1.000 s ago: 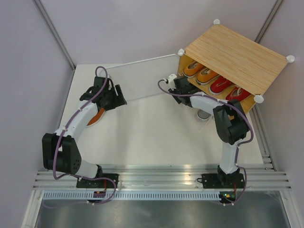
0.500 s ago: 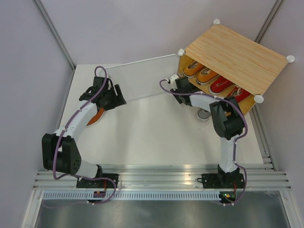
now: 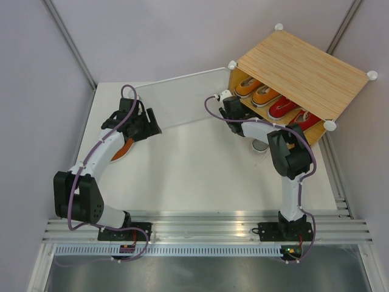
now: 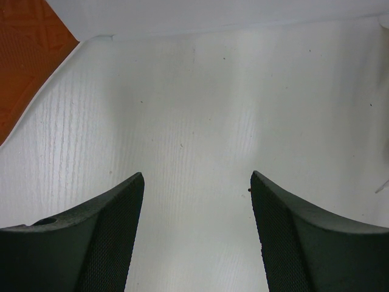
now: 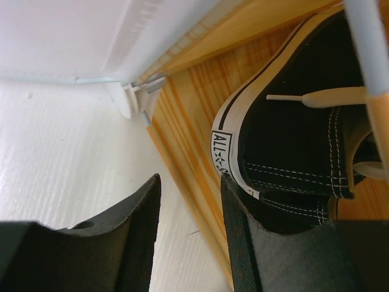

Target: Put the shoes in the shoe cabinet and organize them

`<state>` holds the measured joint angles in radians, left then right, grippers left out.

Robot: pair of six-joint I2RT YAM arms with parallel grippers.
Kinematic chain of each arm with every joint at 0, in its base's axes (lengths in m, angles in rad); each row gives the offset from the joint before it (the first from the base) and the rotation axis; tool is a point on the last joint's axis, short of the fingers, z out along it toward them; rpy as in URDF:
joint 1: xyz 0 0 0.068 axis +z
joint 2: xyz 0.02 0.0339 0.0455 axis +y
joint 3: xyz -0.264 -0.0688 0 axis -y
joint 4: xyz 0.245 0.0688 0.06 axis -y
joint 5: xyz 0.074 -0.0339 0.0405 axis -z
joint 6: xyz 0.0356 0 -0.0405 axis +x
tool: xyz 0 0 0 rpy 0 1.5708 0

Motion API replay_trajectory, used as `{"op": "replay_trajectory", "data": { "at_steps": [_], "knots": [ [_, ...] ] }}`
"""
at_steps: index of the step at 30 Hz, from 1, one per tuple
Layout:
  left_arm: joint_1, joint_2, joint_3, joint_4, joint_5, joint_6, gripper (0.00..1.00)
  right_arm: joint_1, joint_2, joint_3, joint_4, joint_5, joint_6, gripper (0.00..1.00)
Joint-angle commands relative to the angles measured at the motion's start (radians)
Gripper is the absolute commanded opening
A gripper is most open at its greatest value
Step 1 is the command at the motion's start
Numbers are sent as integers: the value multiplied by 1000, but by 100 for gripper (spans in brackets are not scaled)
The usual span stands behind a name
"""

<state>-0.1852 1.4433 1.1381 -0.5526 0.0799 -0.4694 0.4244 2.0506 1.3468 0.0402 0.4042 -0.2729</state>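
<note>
Over white worktop (image 3: 194, 170), seemingly letting go of black shoe (image 5: 292, 140) on shoe cabinet (image 3: 304, 67) shelf, just right of parted, empty right pincer (image 5: 189, 188); next, back out without dragging it, then fetch loose orange shoe (image 3: 125, 148) beside open left pincer (image 4: 196, 182).

A white wood-grain table (image 3: 194, 170) carries a light wooden shoe cabinet (image 3: 304, 73) at its far right corner. A grey sneaker (image 3: 261, 146) lies just before the cabinet, and an orange canvas sneaker (image 3: 124, 148) lies well to its left.
</note>
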Motion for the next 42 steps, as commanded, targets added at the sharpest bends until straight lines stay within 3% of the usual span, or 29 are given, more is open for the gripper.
{"op": "replay_trajectory", "data": {
  "at_steps": [1, 14, 22, 28, 33, 42],
  "knots": [
    [6, -40, -8, -1, -11, 21, 75, -39, 31, 37, 73, 183, 11, 50],
    [6, -44, -9, -1, -8, 18, 75, -50, 65, 63, -89, -14, 57, 50],
    [4, -50, -11, 0, -8, 18, 75, -29, -69, 12, -94, -117, 75, 50],
    [6, -49, -9, 0, -5, 20, 75, 0, -151, -31, -69, -22, 86, 50],
    [6, -50, -8, -1, -2, 20, 75, 1, -185, -78, 12, 207, 120, 45],
    [6, -54, -11, -1, -8, 20, 75, -12, -135, -60, 38, 324, 103, 40]
  ]
}}
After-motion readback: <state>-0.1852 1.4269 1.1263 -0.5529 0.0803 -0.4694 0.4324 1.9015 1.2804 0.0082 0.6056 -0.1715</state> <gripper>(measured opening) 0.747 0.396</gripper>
